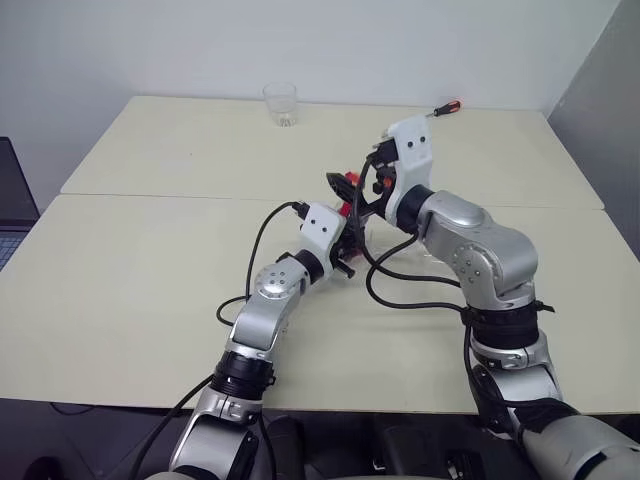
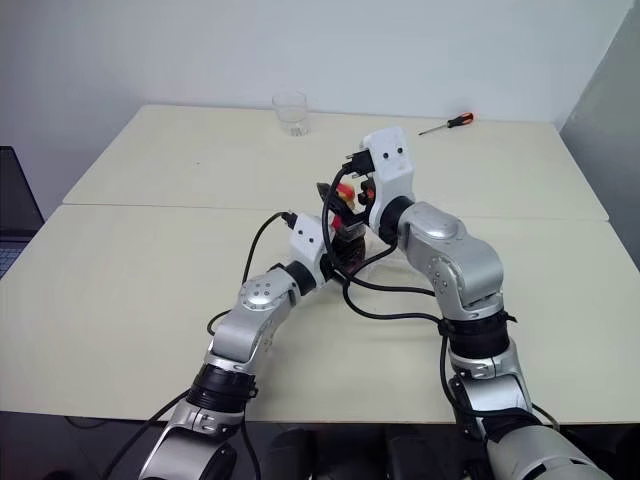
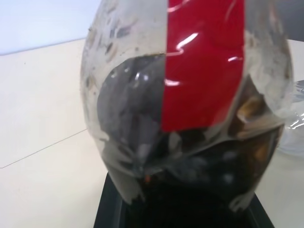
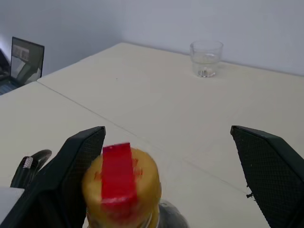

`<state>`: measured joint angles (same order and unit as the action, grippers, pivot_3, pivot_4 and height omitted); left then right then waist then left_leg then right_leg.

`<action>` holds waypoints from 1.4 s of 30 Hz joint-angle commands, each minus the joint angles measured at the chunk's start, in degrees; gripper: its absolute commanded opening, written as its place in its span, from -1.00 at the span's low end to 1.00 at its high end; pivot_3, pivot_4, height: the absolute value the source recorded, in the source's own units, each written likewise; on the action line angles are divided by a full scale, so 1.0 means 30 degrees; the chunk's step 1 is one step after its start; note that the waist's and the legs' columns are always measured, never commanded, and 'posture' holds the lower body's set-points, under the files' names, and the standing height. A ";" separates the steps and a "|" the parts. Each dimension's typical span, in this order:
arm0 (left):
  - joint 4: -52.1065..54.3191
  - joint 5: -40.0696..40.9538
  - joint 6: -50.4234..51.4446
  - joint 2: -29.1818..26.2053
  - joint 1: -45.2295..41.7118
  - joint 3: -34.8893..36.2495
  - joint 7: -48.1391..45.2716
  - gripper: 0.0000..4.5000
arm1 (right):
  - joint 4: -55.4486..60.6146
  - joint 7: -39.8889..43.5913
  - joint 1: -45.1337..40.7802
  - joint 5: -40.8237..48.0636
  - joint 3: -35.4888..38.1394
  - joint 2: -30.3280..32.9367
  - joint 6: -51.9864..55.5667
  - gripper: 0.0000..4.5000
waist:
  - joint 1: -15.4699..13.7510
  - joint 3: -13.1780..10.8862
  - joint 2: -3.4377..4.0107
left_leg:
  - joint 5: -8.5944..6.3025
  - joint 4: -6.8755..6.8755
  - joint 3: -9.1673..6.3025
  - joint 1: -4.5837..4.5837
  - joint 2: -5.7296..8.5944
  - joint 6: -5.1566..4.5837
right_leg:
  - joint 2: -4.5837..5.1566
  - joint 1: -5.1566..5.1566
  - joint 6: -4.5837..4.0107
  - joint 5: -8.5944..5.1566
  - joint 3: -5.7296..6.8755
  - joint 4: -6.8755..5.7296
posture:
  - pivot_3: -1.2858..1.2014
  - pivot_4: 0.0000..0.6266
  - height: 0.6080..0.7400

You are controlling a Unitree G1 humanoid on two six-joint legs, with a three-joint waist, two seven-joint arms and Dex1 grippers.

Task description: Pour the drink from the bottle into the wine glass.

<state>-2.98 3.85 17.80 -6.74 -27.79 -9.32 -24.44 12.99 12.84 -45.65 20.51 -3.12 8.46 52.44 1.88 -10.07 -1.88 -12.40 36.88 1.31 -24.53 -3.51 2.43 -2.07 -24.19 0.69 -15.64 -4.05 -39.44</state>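
The left claw [image 2: 338, 243] is clamped tight on the bottle [image 3: 190, 95], holding it just above the surface [image 1: 150, 260] near the middle of the pale table. In the left wrist view the bottle sits right against the camera between the fingers: a clear body with a red label strip running up it, and the dark brown drink [image 3: 237, 142] pooled in the lower part.

The right claw [image 4: 173, 180] stands directly over the left one, with its fingers spread wide, one on each side of the bottle's yellow cap [image 4: 121, 190]. A red strip crosses the top of that cap. One finger [image 4: 76, 161] looks to be touching or very nearly touching the cap; the other finger [image 4: 270, 175] stands well apart from it, so nothing is gripped by this claw.

Just beside the two claws, on the right arm's side, something clear rests on the surface [image 1: 400, 243]; it may be the wine glass, but the arms cover too much of it to be sure.

Well beyond both claws, near the far edge, stands a short clear tumbler [image 1: 281, 104]. A screwdriver [image 2: 446, 124] with a red handle lies at the far edge too, off toward the right claw's side.
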 commanded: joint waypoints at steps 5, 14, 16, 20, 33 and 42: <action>0.0834 0.0145 -0.0646 0.0046 -0.0380 0.0066 -0.0069 -0.67 | 0.1869 0.0232 0.0456 0.0604 0.0809 0.0639 0.0623 1.00 | 0.0005 0.0000 0.0000 | 0.0000 0.0001 0.0002 0.0001 0.0003 0.0000 | 0.0000 0.0000 0.0009 -0.0005 -0.0001 -0.0001 | 0.03 -0.52 1.00; 0.0827 0.0188 -0.0617 -0.0011 -0.0326 0.0181 -0.0049 -0.67 | 0.2679 0.0982 0.0904 0.0957 0.0451 0.1154 0.0893 0.47 | 0.0002 0.0000 0.0000 | 0.0000 0.0001 -0.0002 0.0000 0.0004 0.0000 | 0.0000 0.0001 0.0015 -0.0008 0.0002 0.0001 | 0.03 -0.52 1.00; 0.0749 0.0250 -0.0582 0.0027 -0.0352 0.0298 0.0027 -0.67 | 0.2750 0.0978 0.0906 0.1018 0.0462 0.1199 0.0956 0.15 | 0.0005 0.0000 0.0000 | 0.0000 0.0001 -0.0001 0.0001 0.0004 0.0000 | 0.0000 0.0001 0.0015 -0.0009 0.0002 0.0000 | 0.03 -0.52 1.00; 0.0610 0.0368 -0.0486 0.0068 -0.0414 0.0517 0.0146 -0.67 | 0.2831 0.1003 0.0945 0.1121 0.0620 0.1453 0.1001 -0.48 | 0.0000 0.0000 0.0000 | 0.0000 0.0002 -0.0004 0.0000 0.0004 0.0000 | 0.0000 0.0001 0.0016 -0.0009 0.0001 -0.0001 | 0.03 -0.52 1.00; -0.3388 0.1304 -0.1831 -0.1923 -0.1648 0.3613 0.1390 -0.67 | 0.3561 0.1114 0.0489 0.2922 0.3537 0.2856 -0.0058 -0.45 | -0.0002 0.0000 0.0000 | 0.0000 0.0007 -0.0001 0.0002 0.0008 -0.0001 | -0.0002 0.0002 0.0018 -0.0009 0.0007 -0.0004 | 0.03 -0.52 1.00; -0.6545 0.1308 -0.3528 -0.2902 -0.2775 0.5657 0.2964 -0.68 | 0.2832 0.1048 0.1643 0.2527 0.4686 0.4482 -0.0844 0.92 | -0.0089 0.0000 -0.0002 | 0.0000 -0.0016 -0.0002 -0.0009 -0.0002 -0.0001 | 0.0000 -0.0005 0.0006 0.0000 0.0015 0.0012 | 0.03 -0.52 1.00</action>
<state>-23.53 7.43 9.56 -15.25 -34.14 6.85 -16.17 20.45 16.03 -40.52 28.24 9.63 21.23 51.59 1.61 -10.07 -1.89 -12.40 36.87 1.26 -24.66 -3.50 2.43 -2.04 -24.22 0.63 -15.59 -3.99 -39.35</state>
